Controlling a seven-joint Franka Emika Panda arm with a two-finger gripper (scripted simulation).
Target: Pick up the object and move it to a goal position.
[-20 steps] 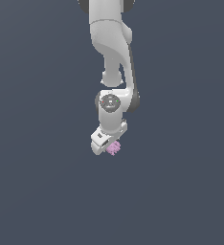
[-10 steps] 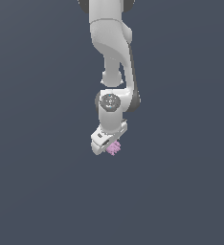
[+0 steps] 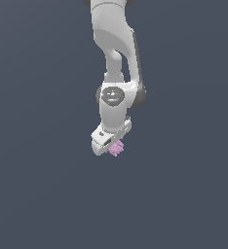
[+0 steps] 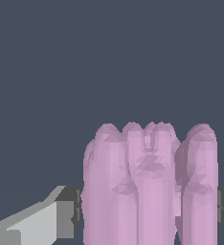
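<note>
exterior view shows the arm moved up a little over the last second: the gripper (image 3: pixel 112 147) still hangs clamped on the object (image 3: pixel 117 148), so the carry looks just started.

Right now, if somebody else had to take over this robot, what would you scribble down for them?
Gripper: shut on the pink object; in the wrist view a finger presses each side of it.
Object: at the gripper's tip in the exterior view, nubs sticking out past the fingers.
Done: the object is grasped.
Left: carry it to the goal. No goal marker shows in either view, and the plain grey background gives no clue to whether the object is lifted, so check both first.
</note>
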